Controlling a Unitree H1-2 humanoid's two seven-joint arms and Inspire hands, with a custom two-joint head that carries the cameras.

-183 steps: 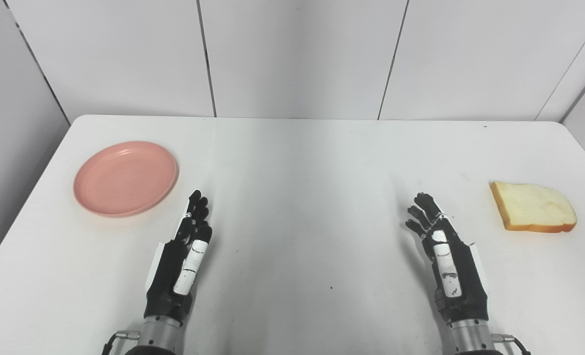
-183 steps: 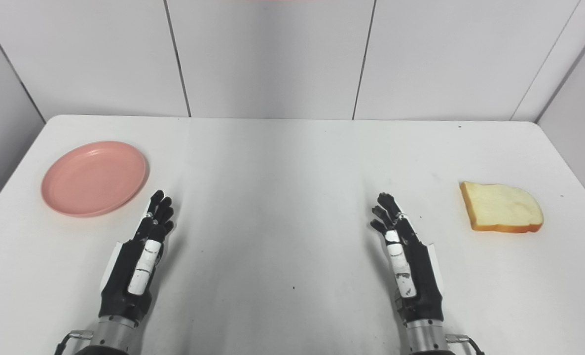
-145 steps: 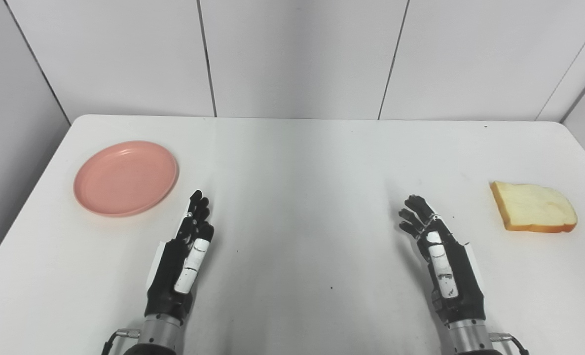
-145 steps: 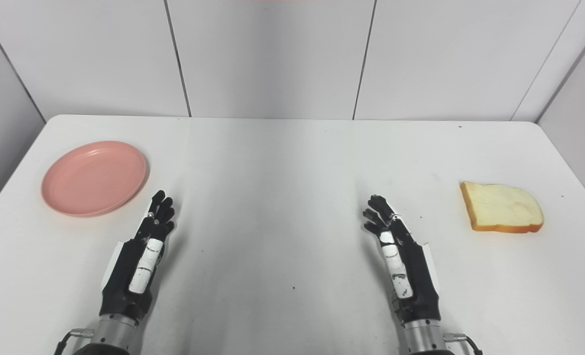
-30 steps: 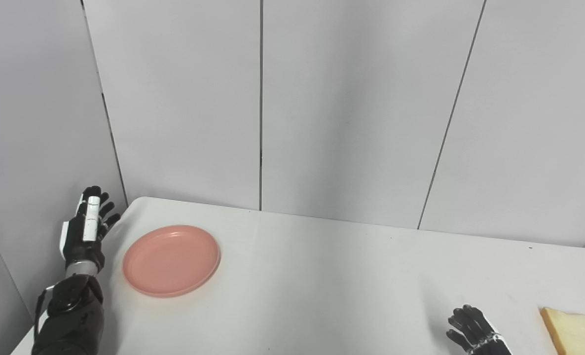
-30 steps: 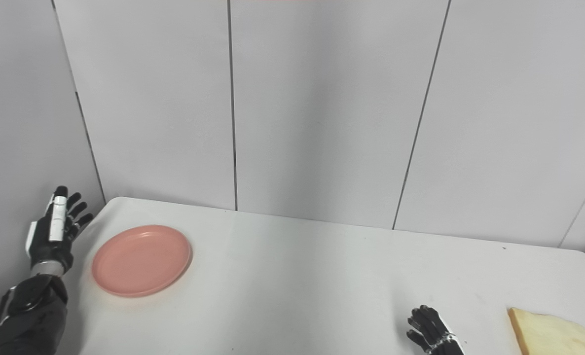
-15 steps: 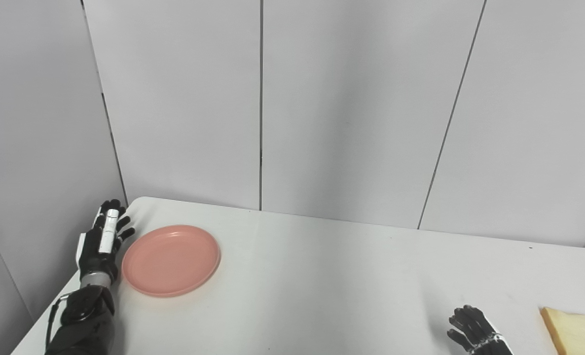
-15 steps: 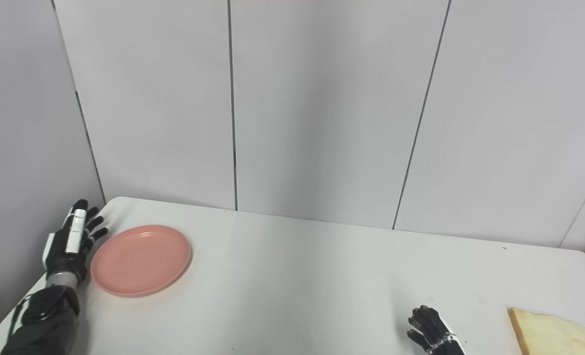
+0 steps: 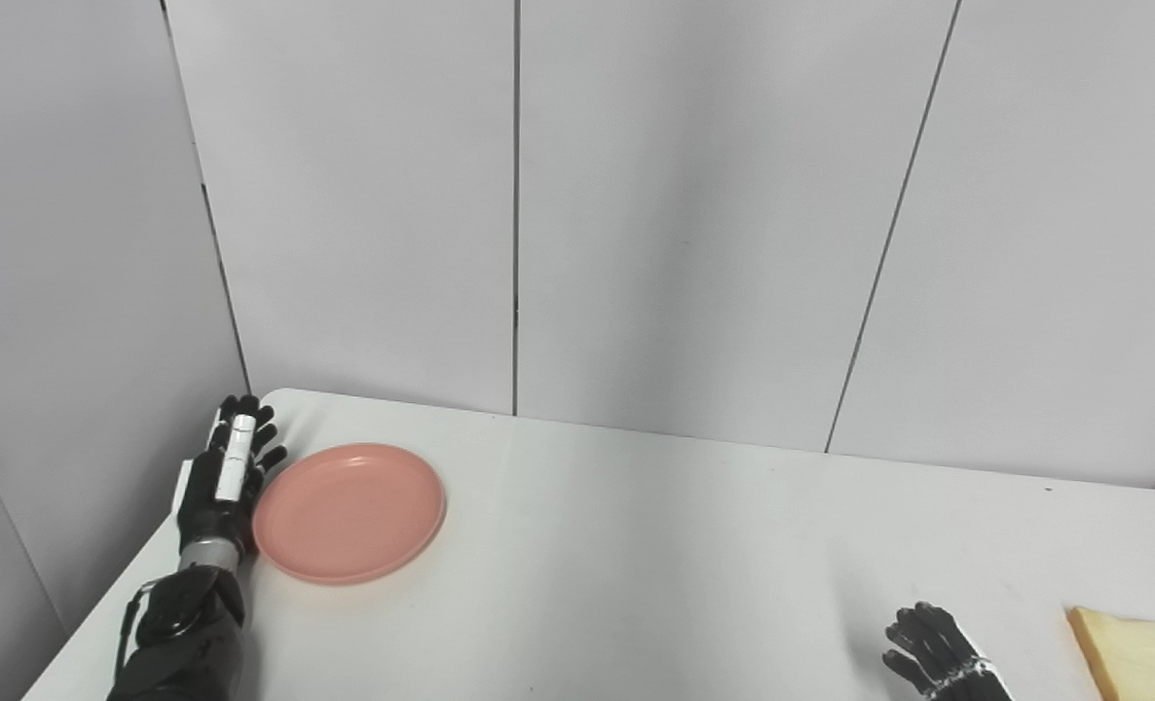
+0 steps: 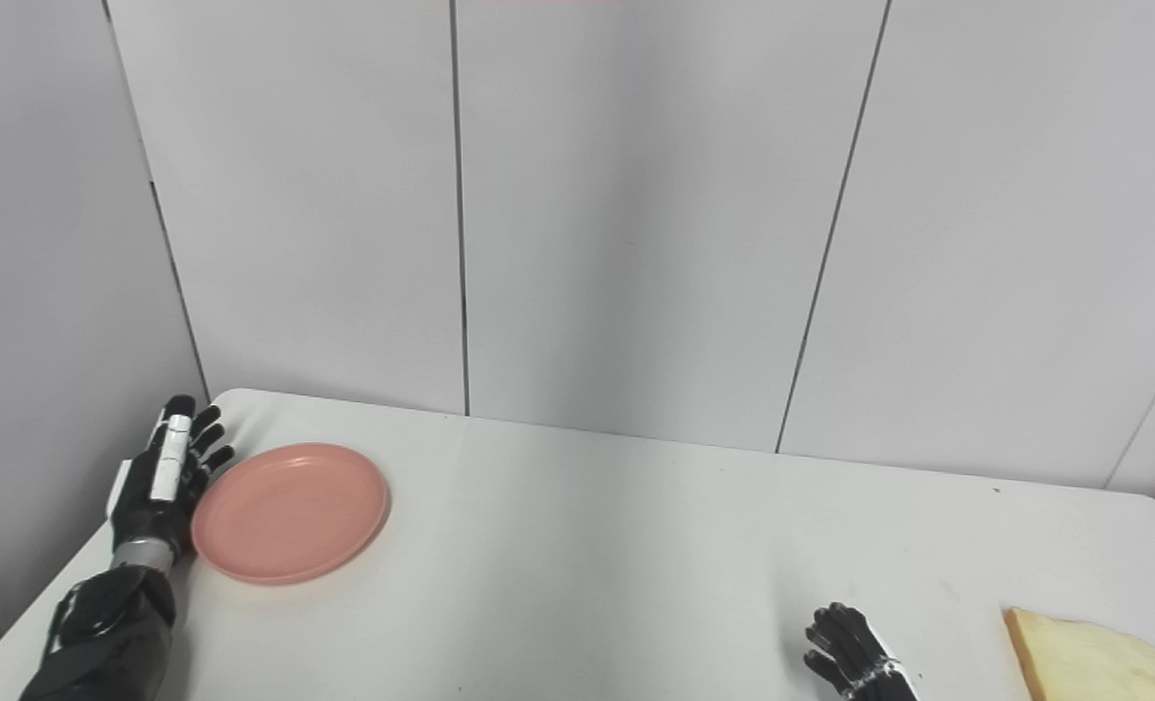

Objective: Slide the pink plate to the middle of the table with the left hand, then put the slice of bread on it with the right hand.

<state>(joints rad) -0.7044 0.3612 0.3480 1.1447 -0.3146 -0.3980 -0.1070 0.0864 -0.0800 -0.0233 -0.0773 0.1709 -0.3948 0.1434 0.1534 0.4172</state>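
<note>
The left hand (image 9: 222, 482) stands edge-on, fingers straight and spread, pressed against the left rim of the round pink plastic plate (image 9: 349, 512) near the white table's (image 9: 636, 574) far-left corner. The right hand (image 9: 938, 657) shows fingers spread, holding nothing, beside the crusted slice of bread (image 9: 1137, 652) at bottom right

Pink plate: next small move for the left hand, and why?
Probably keep pushing it rightward. The left hand is open, flat against the pink plate's left rim, and the plate sits near the table's left end, far from the middle. The bread lies untouched by the right hand.
</note>
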